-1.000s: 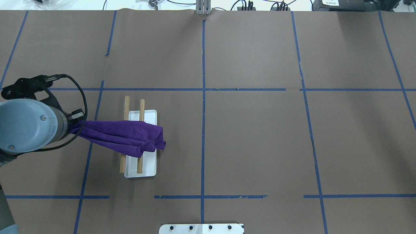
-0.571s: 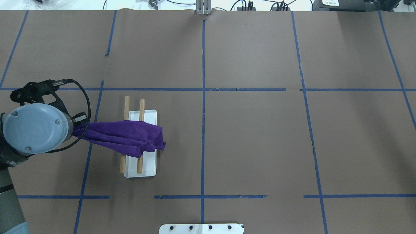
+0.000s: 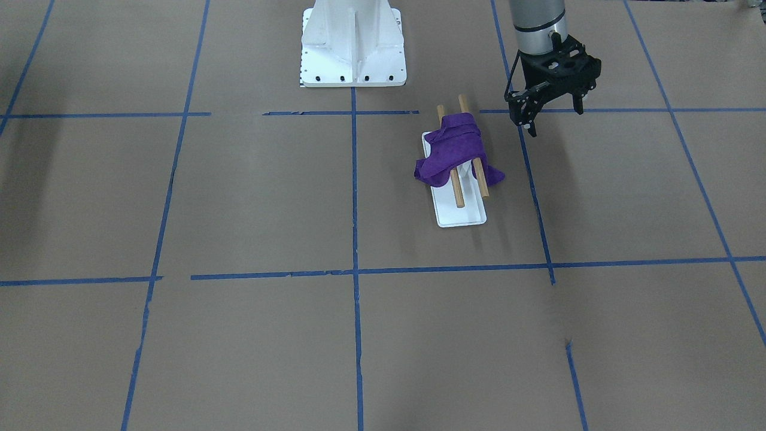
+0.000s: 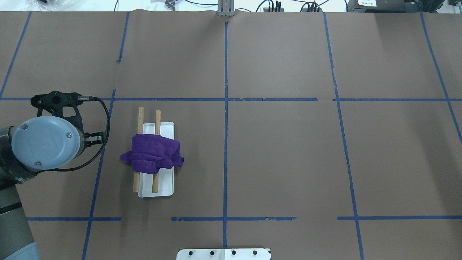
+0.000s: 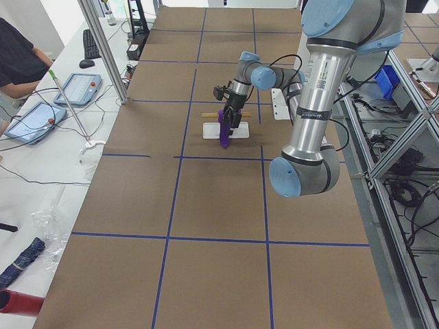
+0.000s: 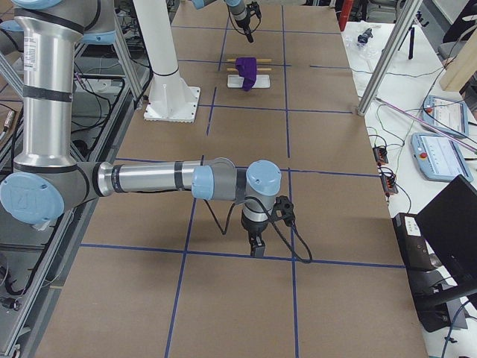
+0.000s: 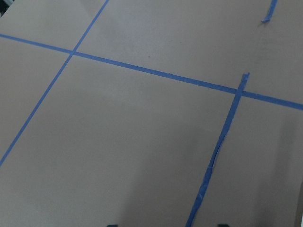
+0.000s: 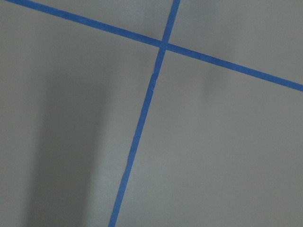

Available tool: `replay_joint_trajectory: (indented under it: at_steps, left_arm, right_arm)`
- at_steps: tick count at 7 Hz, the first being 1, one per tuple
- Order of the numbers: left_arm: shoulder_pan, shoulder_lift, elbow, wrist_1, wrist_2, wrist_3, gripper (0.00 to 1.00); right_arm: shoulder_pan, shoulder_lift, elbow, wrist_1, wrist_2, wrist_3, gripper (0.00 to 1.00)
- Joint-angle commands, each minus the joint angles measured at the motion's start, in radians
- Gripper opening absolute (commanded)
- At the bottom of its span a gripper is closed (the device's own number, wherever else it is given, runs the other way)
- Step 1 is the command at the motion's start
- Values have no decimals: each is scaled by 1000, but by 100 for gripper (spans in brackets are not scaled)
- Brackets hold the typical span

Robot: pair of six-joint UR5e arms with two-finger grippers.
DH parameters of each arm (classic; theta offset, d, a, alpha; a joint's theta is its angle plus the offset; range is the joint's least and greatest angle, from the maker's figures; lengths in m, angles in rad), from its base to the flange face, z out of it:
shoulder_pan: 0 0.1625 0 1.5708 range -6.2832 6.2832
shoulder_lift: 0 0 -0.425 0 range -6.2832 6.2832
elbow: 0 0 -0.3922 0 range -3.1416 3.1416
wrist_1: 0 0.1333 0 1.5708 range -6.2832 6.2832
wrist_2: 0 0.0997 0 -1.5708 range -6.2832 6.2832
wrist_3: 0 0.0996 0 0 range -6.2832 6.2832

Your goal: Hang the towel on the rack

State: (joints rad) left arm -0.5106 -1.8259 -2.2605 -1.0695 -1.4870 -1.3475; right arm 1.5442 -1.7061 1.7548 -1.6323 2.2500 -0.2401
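The purple towel [image 4: 153,153] lies draped across both wooden rods of the rack [image 4: 164,188], about midway along them. It is bunched rather than spread flat. One end hangs off the outer rod on the left arm's side, and the other is crumpled over the far edge of the white tray base. The hanging ends seem to reach down near the brown paper table cover [image 3: 239,197], though the views are too coarse to say whether they touch it.

The left gripper [image 3: 555,120] hovers beside the rack, clear of the cloth, with its fingers spread and nothing between them. Its wrist camera shows only bare paper and blue tape lines.

The right gripper [image 6: 256,247] points down at the table well away from the rack. It shows in the right side view alone, so I cannot tell how its fingers stand.

The white pedestal [image 3: 353,42] stands near the rack, toward the robot's base.
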Motion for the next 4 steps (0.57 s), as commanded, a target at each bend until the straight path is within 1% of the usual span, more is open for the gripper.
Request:
replay_joint_trajectory:
  at_steps: [1,2,3,4]
  left_arm:
    - [-134,-1,62,-116,-126,268,100]
    - [-216,-3,105,-162,-172,382,100]
    - [-324,-6,152,-225,-238,521,100]
    - [-427,-6,212,-289,-337,638,100]
  right_arm:
    - [5,-3,-8,29,58,54,100]
    - [5,0,-8,29,74,68,100]
    - [5,6,-8,29,77,73,100]
    - [5,8,-9,29,83,71,100]
